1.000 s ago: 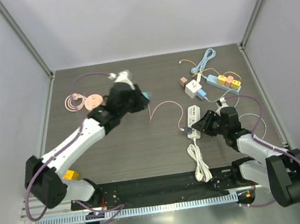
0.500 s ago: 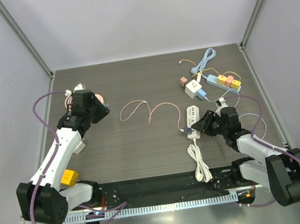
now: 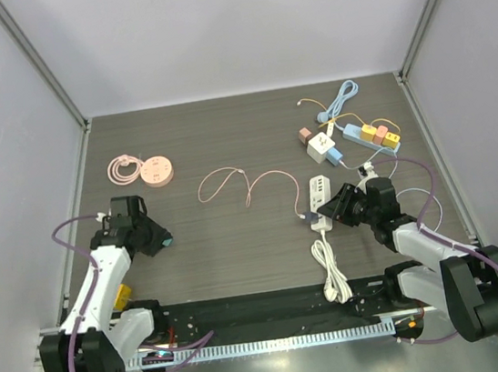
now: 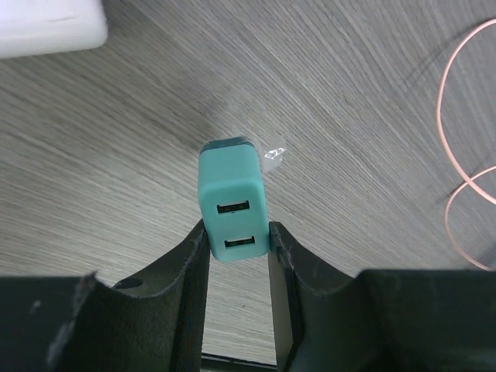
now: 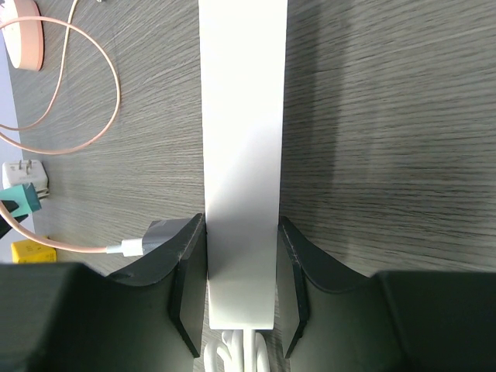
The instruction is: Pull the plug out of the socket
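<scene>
Left tool (image 4: pixel 236 236) pinches teal plug (image 4: pixel 232 190), prongs hidden; right tool (image 5: pixel 241 226) clamps white socket strip (image 5: pixel 242 116), end cut off

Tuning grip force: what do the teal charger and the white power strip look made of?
Both seem plastic: teal charger matte, even colour, rounded moulded edges; white power strip smooth, hard-looking, flat uniform face with slight sheen.
</scene>
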Robot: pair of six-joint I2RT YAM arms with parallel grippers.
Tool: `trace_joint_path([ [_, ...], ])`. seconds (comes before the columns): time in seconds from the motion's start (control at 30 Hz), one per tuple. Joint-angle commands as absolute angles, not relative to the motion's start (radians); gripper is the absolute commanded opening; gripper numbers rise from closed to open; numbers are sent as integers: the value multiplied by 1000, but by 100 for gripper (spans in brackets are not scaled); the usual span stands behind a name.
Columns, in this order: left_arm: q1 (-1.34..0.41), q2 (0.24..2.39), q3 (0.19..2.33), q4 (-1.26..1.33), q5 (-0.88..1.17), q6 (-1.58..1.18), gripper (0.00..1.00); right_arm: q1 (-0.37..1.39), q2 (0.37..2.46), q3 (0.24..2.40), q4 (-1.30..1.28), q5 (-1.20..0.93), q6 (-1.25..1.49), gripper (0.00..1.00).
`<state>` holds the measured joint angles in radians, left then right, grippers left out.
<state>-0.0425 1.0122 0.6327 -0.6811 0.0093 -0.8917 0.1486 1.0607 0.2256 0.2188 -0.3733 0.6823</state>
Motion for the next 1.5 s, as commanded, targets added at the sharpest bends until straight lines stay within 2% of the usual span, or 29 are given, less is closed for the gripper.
trace_joint_path([
  [0.0,-25,939,612,-667,12,-928,0,150,1071,219,224,-391,644,1],
  [0.27,-5,959,581,-686,-35,-942,4,150,1062,216,222,-397,644,1],
  [0.37,34,974,574,-684,-18,-943,10,150,1058,215,221,-400,644,1],
  [0.4,35,974,577,-684,-9,-936,34,150,1055,215,221,-402,643,1],
  [0.47,37,965,594,-698,-18,-930,57,150,1051,213,221,-403,643,1],
  [0.5,35,959,600,-707,-29,-930,71,150,1052,213,222,-403,643,1],
  [0.6,37,914,635,-742,-55,-931,82,149,1066,216,225,-410,641,1],
  [0.73,35,826,704,-749,-17,-858,84,149,1078,219,229,-411,641,1],
  [0.9,9,716,718,-527,282,-830,79,150,1091,221,235,-408,641,1],
  [0.97,-69,722,729,-441,343,-844,77,150,1100,224,238,-408,641,1],
  [1.17,-466,856,818,-328,247,-822,79,150,1127,229,248,-413,641,1],
  [1.2,-570,921,828,-313,217,-816,79,152,1127,229,249,-413,643,1],
  [1.37,-851,1191,965,-275,91,-764,81,152,1131,229,252,-416,641,1],
  [1.47,-952,1380,1055,-282,-38,-776,91,150,1126,227,252,-417,641,1],
])
